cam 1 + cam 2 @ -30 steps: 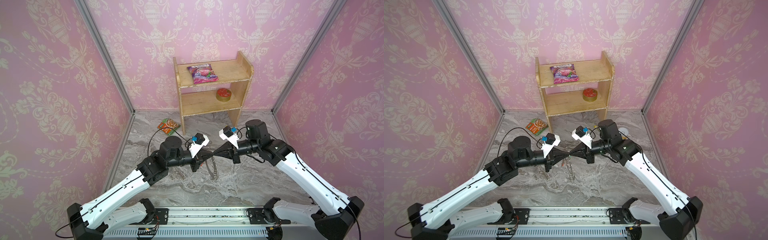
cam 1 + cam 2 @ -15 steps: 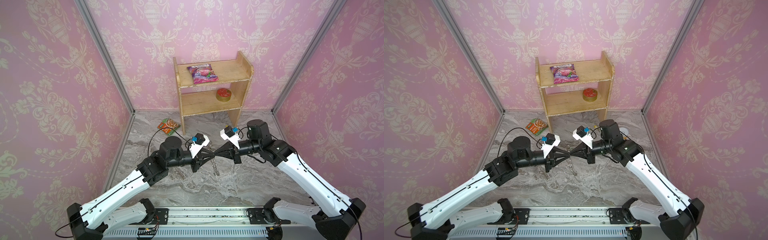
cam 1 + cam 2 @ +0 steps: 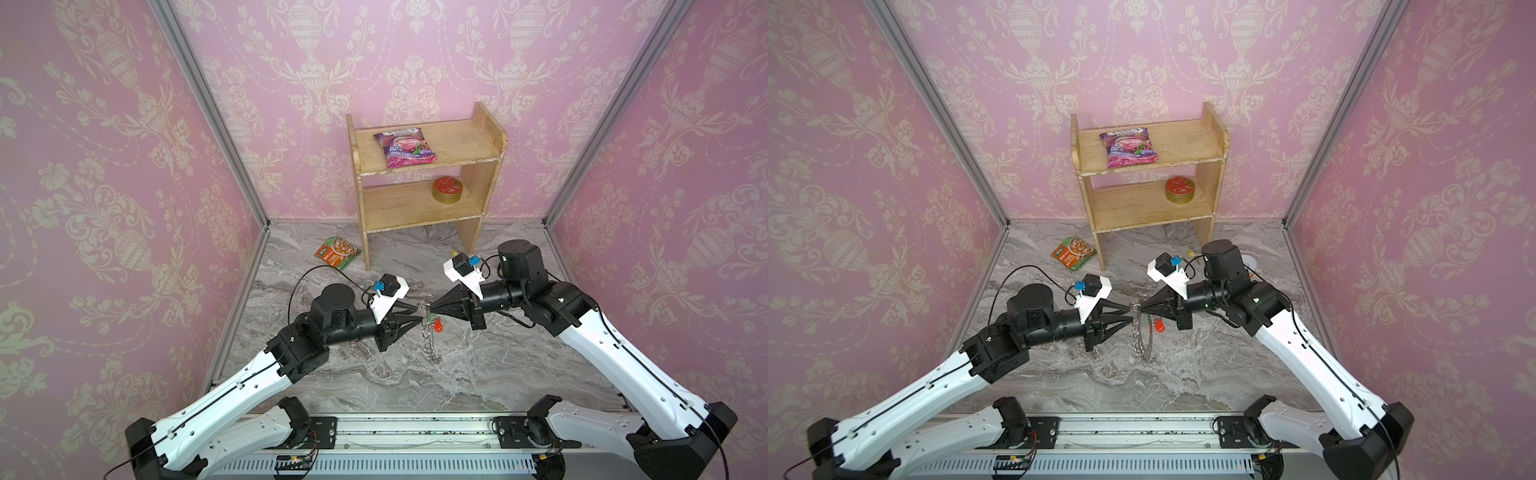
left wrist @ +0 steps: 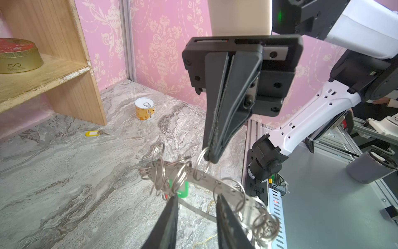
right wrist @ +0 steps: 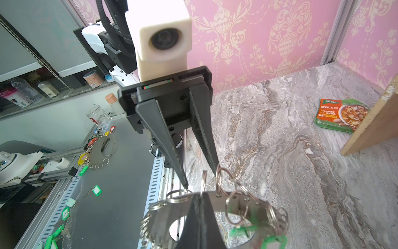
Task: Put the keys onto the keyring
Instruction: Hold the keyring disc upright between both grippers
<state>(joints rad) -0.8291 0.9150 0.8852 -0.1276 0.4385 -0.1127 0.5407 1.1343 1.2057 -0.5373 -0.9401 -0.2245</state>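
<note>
On the wooden shelf a pink packet is kept on the upper board and a gold tin on the lower; a small can on the tabletop is half hidden by the right arm in a top view. The keyring, seen only edge-on in both top views, is held upright by the right gripper, clamped on its rim, with a green tag and a red-orange tag hung from it. The left gripper is slightly parted at its loops, nothing gripped; a yellow-tagged key is seen lying near the shelf.
</note>
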